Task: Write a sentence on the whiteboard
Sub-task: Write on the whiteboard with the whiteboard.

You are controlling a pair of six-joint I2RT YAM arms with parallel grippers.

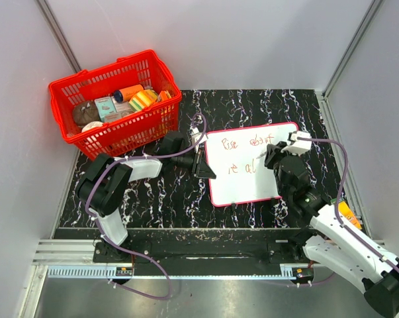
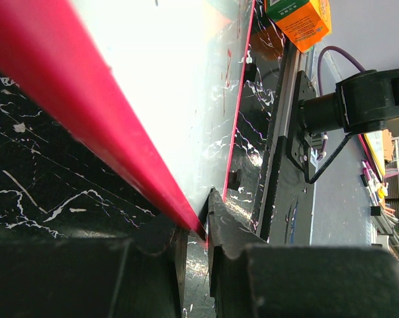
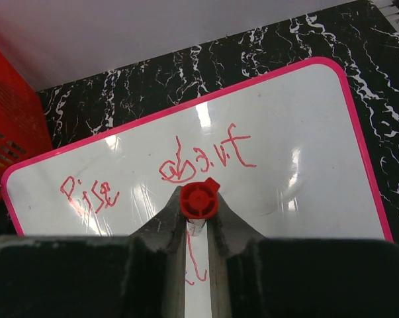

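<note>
Top, left-wrist and right-wrist views of the writing task, partway through. The whiteboard point(image 1: 247, 177) is propped up at a slant over the black marbled table point(image 1: 166, 199), right of centre and slightly skewed, between the two arms. Your left gripper point(image 2: 202, 228) is clamped on the board's pink-red left edge, apparently to steady the board against the drag of the pen. Your right gripper point(image 3: 198, 222) is closed around a red marker point(image 3: 199, 200), which is seen end-on in the wrist view. It points nearly sideways at the board, with its tip hidden; whether the tip touches cannot be told. The sentence point(image 1: 249, 141) is unfinished. Its upper line reads roughly "Rise about", though the letters are loose and the first may be a P. In the top view the lower line shows only a few strokes, something like "ie al", beside the marker. A red basket point(image 1: 130, 132) of mixed goods stands well clear at the far left. An orange carton point(image 2: 298, 20) with a green panel sits off the board's right side; its print is too small to read.
</note>
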